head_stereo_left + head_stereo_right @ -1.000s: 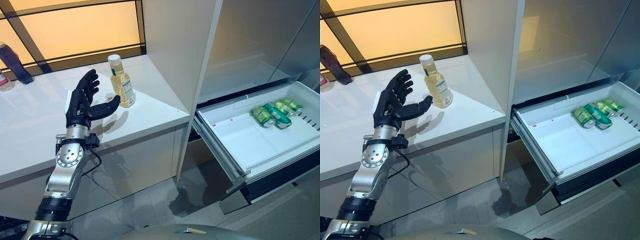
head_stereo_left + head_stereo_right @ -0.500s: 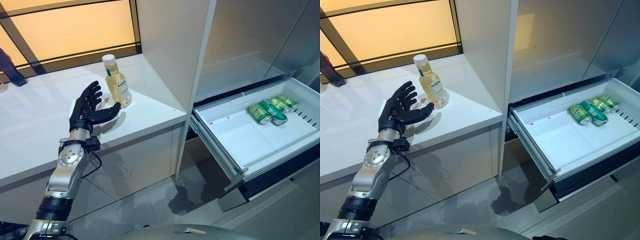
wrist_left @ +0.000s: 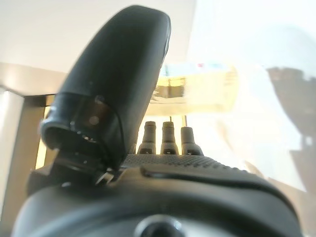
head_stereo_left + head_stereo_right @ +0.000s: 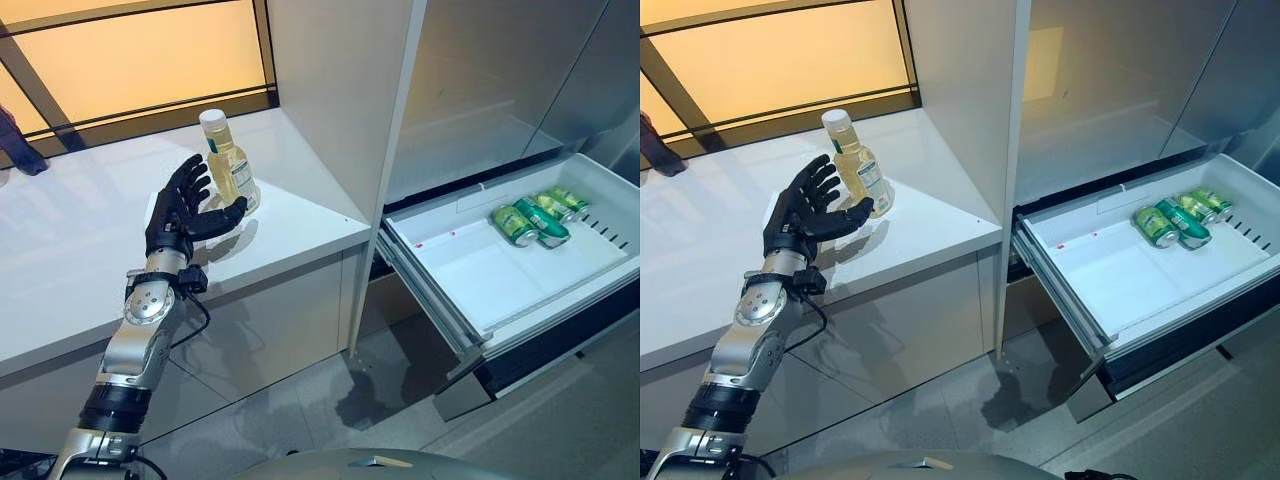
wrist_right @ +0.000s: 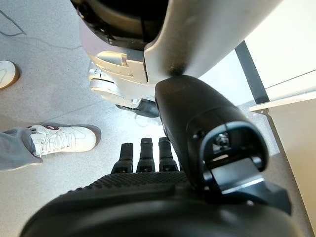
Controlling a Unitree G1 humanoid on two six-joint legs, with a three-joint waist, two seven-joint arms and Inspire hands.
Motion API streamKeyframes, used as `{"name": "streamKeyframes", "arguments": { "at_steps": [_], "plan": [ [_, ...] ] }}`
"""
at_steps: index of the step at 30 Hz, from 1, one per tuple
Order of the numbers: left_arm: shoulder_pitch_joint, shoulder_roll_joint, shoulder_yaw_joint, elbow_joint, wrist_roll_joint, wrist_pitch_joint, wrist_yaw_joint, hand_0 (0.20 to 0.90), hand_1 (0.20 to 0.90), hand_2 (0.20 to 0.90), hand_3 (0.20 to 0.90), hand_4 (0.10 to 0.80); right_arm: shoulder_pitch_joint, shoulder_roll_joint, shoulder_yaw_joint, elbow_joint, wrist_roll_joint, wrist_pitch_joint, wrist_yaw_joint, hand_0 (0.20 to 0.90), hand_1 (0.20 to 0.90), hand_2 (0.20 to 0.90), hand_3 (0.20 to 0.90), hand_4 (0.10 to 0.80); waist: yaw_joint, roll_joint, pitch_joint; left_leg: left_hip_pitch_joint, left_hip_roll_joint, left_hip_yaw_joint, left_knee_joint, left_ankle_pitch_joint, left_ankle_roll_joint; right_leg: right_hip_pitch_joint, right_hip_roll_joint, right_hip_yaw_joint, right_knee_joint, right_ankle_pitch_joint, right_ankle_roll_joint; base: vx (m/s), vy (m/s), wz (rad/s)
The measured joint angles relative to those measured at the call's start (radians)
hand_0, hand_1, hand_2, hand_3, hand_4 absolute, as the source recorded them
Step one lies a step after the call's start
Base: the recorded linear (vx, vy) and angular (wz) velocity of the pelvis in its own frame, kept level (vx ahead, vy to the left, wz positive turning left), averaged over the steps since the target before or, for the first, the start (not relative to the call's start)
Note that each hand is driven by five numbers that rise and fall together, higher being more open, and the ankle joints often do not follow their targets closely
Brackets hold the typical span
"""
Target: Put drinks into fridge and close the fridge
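- Clear plastic bottle of yellow drink [image 4: 229, 163]: upright on white counter [image 4: 60, 260], ungrasped.
- Left hand [image 4: 182, 208]: fingers spread, cupped beside bottle, apparently ready to grip.
- Right hand [image 5: 163, 163]: hanging idle, fingers straight.
- White fridge drawer [image 4: 500, 275]: open, green cans [image 4: 535, 217] inside.

No text can be read; the label on the bottle [image 4: 227, 160] and the print on the green cans [image 4: 530, 220] are too small to read.
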Motion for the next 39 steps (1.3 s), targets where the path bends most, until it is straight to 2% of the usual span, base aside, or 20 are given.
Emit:
{"name": "streamKeyframes", "arguments": {
  "at_steps": [12, 19, 28, 34, 39],
  "plan": [
    [-0.068, 0.000, 0.000, 0.023, -0.038, -0.004, 0.050, 0.900, 0.900, 0.900, 0.900, 0.800, -0.009, 0.000, 0.009, 0.000, -0.001, -0.001, 0.000, 0.900, 0.900, 0.900, 0.900, 0.800, -0.022, 0.000, 0.000, 0.005, 0.001, 0.005, 0.000, 0.000, 0.000, 0.001, 0.000, 0.006, 0.000, 0.002, 0.000, 0.000, 0.000, 0.00],
    [-0.072, 0.000, 0.000, 0.054, -0.047, -0.004, 0.061, 0.900, 0.900, 0.900, 0.900, 0.800, -0.016, 0.000, 0.014, 0.000, -0.002, 0.000, 0.000, 0.900, 0.900, 0.900, 0.900, 0.800, -0.036, 0.000, -0.001, 0.006, 0.001, 0.010, 0.000, 0.000, 0.000, 0.001, 0.000, 0.010, 0.000, 0.003, 0.000, 0.000, 0.000, 0.00],
    [-0.155, 0.000, -0.001, 0.178, -0.112, 0.036, 0.060, 0.900, 0.900, 0.900, 0.900, 0.800, -0.027, -0.002, 0.021, 0.000, -0.009, 0.009, 0.003, 0.900, 0.900, 0.900, 0.900, 0.800, -0.045, 0.002, -0.003, 0.012, 0.003, 0.023, 0.000, 0.000, 0.000, 0.001, 0.000, 0.024, 0.000, 0.007, 0.000, -0.001, 0.001, -0.03],
    [-0.176, 0.000, -0.003, 0.266, -0.142, 0.041, 0.055, 0.900, 0.900, 0.900, 0.900, 0.800, -0.029, -0.002, 0.021, 0.000, -0.009, 0.010, 0.004, 0.900, 0.900, 0.900, 0.900, 0.800, -0.061, 0.004, -0.008, 0.013, 0.004, 0.027, 0.000, 0.000, 0.000, 0.001, 0.000, 0.028, 0.000, 0.009, -0.001, 0.001, 0.002, -0.02],
    [-0.178, 0.000, -0.003, 0.277, -0.162, 0.046, 0.050, 0.900, 0.900, 0.900, 0.900, 0.800, -0.030, -0.001, 0.025, 0.000, -0.010, 0.010, 0.004, 0.900, 0.900, 0.900, 0.900, 0.800, -0.069, 0.003, -0.014, 0.014, 0.006, 0.031, 0.000, 0.000, 0.000, 0.000, 0.002, 0.033, 0.000, 0.012, -0.001, 0.000, 0.000, -0.01]
  ]
}}
